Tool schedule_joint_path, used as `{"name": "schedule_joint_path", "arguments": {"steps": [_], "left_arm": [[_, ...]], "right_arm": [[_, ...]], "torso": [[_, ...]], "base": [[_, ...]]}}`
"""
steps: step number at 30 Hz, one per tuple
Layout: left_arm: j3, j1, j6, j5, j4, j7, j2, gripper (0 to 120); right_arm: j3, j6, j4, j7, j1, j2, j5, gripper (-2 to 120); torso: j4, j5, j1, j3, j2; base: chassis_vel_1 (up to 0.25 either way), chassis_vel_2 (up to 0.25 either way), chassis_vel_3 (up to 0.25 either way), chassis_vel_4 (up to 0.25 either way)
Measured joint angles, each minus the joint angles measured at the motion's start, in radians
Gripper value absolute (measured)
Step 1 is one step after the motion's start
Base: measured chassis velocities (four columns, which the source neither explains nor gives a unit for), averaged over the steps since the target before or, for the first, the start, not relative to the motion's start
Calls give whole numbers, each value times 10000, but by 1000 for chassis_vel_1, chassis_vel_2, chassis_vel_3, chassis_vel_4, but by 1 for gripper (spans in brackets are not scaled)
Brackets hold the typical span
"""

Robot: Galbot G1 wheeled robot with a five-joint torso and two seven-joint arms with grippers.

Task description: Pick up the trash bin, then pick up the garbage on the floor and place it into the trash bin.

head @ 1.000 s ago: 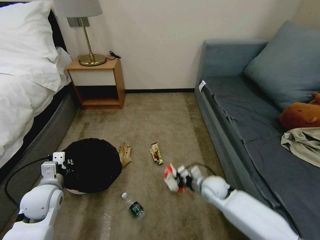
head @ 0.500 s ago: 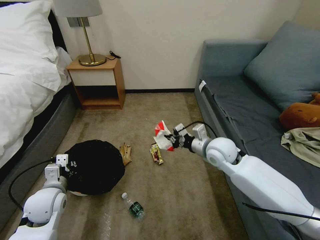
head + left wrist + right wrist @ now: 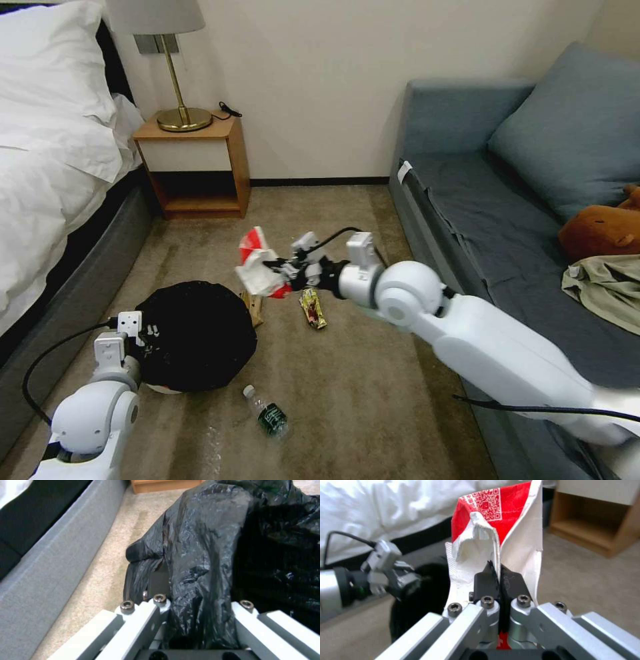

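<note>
The trash bin (image 3: 197,333), white with a black bag over its rim, is at the lower left; my left gripper (image 3: 143,330) is shut on its left rim (image 3: 200,555). My right gripper (image 3: 283,270) hangs above the carpet just beyond the bin, shut on a red-and-white crushed packet (image 3: 257,267), seen close up (image 3: 513,530) between the pinched fingers (image 3: 486,580). More garbage lies on the floor: a brown paper bag (image 3: 253,307) partly behind the bin, a gold wrapper (image 3: 312,308) and a small green-label bottle (image 3: 267,413).
A bed (image 3: 60,167) runs along the left, with a wooden nightstand (image 3: 197,163) and lamp by the wall. A grey-blue sofa (image 3: 507,220) on the right holds a brown plush toy (image 3: 600,230) and beige clothing (image 3: 607,287). Open carpet lies between them.
My right gripper has risen and swung left with the packet, from the low centre-right to just beyond the bin. The bin and left gripper have shifted slightly right.
</note>
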Motion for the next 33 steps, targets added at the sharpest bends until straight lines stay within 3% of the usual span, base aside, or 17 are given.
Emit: {"name": "schedule_joint_path", "arguments": {"steps": [7,13,20,29,33], "left_arm": [[45,50,21,15,-179,6,-139,4],[37,40,107,-101,-414,27,-169,4],[156,13,142,-115,-459,81,-193,4],[90,178,14,-121,-384,140,-157,4],[-48,213,-40,-158,-342,163,-117,4]], "right_arm": [[-1011,531,-1054,128,-183,1417,-519,0],[-1398,788,-1988,121,-669,2142,-1293,0],[-1589,929,-2603,317,-810,2474,-1596,0],[-1801,1075,-3039,644,-1116,2607,-2114,27],[-1856,1076,-3026,643,-1161,2598,-2228,48]], "torso": [[1,-2,0,-1,0],[1,0,0,0,0],[0,0,0,0,0],[0,0,0,0,0],[0,0,0,0,0]], "base": [[0,0,0,0],[0,0,0,0],[0,0,0,0],[0,0,0,0],[0,0,0,0]]}}
